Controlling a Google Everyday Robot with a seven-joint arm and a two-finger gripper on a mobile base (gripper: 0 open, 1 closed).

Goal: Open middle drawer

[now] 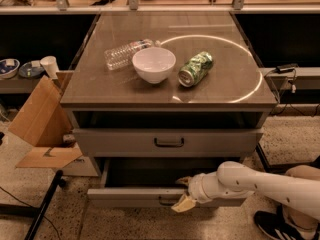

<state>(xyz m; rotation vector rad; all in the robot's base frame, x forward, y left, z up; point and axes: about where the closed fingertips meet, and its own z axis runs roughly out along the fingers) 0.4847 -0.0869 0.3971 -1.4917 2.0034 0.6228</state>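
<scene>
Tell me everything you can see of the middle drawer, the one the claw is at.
The middle drawer is wide, grey and flat-fronted, with a small dark pull handle at centre. It stands pulled partway out, its inside in shadow, below the upper drawer. The claw, fingers apart, sits against its front just right of the handle.

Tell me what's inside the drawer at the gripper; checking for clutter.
The middle drawer shows only dark interior, nothing visible. The drawer above covers its rear; the gripper sits at its front centre.
</scene>
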